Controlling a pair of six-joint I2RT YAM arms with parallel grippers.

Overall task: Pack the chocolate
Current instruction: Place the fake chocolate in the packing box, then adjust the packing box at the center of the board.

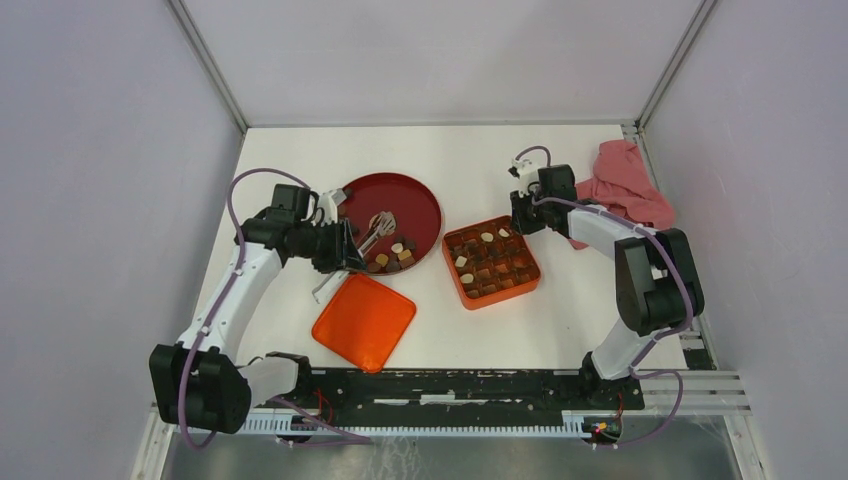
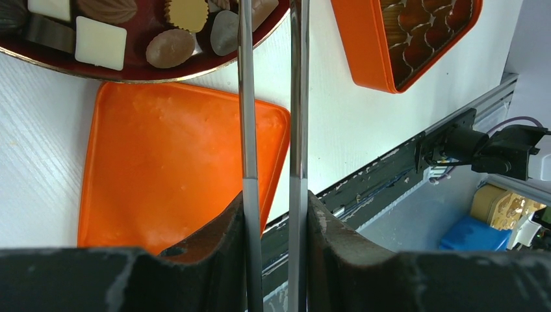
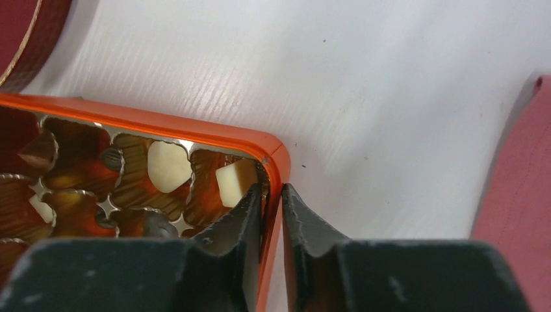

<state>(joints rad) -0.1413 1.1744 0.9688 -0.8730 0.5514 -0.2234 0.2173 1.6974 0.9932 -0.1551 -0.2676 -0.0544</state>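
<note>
Several chocolate pieces (image 1: 392, 258), dark, tan and cream, lie at the near edge of the dark red plate (image 1: 405, 195). In the left wrist view the chocolate (image 2: 101, 42) shows at the top left. My left gripper (image 1: 345, 245) is shut on metal tongs (image 2: 247, 97), whose two arms run between its fingers toward the plate; their tips (image 1: 380, 222) are over the plate. More pieces fill cells of the orange box (image 1: 535, 265). My right gripper (image 3: 271, 192) is shut on the box's wall (image 3: 276, 162) at its far right corner, one finger inside beside a cream piece (image 3: 234, 182), the other outside.
The flat orange lid (image 1: 364, 320) lies near the left arm, just below the plate. A pink cloth (image 1: 625, 190) is bunched at the right edge of the table, close behind the right arm. The black base rail (image 1: 450, 385) runs along the near edge.
</note>
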